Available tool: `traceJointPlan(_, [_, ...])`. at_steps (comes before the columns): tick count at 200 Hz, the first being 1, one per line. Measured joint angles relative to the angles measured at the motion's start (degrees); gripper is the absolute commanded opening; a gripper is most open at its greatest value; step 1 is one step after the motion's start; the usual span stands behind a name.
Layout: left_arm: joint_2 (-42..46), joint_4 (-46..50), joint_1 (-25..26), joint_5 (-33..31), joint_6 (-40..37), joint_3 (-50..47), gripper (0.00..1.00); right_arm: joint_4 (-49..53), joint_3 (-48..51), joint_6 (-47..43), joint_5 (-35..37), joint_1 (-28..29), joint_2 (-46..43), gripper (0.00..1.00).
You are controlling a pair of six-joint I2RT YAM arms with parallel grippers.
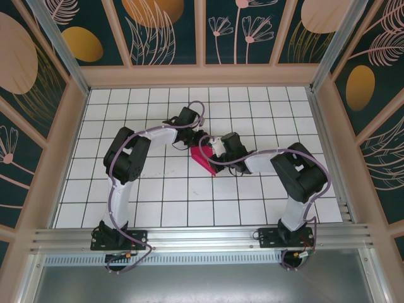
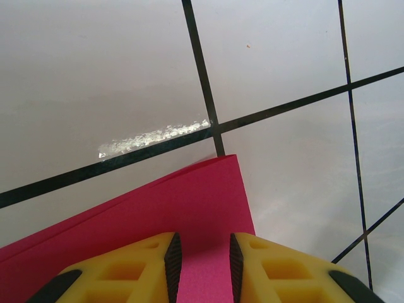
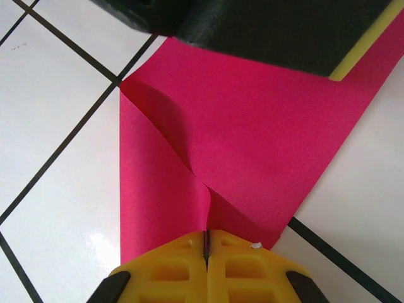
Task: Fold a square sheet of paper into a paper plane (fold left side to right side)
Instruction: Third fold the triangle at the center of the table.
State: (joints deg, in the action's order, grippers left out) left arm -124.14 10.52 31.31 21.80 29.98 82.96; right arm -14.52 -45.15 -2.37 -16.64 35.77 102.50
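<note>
The square sheet of paper (image 1: 203,160) is magenta-pink, partly folded, and lies near the table's middle. In the left wrist view the paper (image 2: 189,202) lies flat with its corner on a grid crossing. My left gripper (image 2: 202,260) stands on it, jaws a little apart with paper showing in the gap. In the right wrist view a flap of the paper (image 3: 252,126) curls up from a diagonal crease into my right gripper (image 3: 206,243), which is shut on the flap's edge. The left gripper (image 3: 265,28) rests on the sheet's far part. From above, both grippers (image 1: 197,141) (image 1: 212,151) meet over the paper.
The white gridded table (image 1: 164,189) is walled by patterned panels, with an aluminium rail (image 1: 202,237) at the near edge. A strip of shiny tape residue (image 2: 151,136) lies on a grid line just beyond the paper's corner.
</note>
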Motion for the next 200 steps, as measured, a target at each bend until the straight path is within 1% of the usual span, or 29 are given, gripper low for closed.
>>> traceJointPlan(33, [0.0,0.0,0.0,-0.1,0.0,0.0,0.31,0.0,-0.4,0.3,-0.7,-0.1,0.4,0.00])
traceJointPlan(82, [0.0,1.0,0.3,-0.2,-0.4,0.9,0.39,0.0,-0.6,1.6,-1.4,-0.1,0.9,0.00])
traceJointPlan(128, [0.0,7.8,0.0,-1.4,-2.3,7.3,0.51,0.0,-0.6,2.4,-1.5,-0.1,1.0,0.00])
traceJointPlan(147, [0.0,9.7,-0.9,-2.0,-3.1,10.3,0.53,0.0,-0.7,2.4,-1.5,-0.1,1.0,0.00])
traceJointPlan(157, [0.4,10.3,-1.5,-2.7,-3.4,10.6,0.51,0.0,-0.7,2.4,-1.5,-0.1,1.0,0.00])
traceJointPlan(172, [2.1,10.8,-2.5,-3.3,-3.4,8.9,0.42,0.0,-0.9,2.4,-1.5,-0.1,1.1,0.00])
traceJointPlan(189, [6.2,10.2,-3.4,-3.4,-3.5,3.5,0.33,0.0,-1.0,2.5,-1.6,-0.1,1.3,0.00])
traceJointPlan(200, [10.0,9.3,-3.8,-2.4,-2.5,-1.2,0.29,0.0,-1.2,2.5,-1.7,-0.1,1.4,0.00])
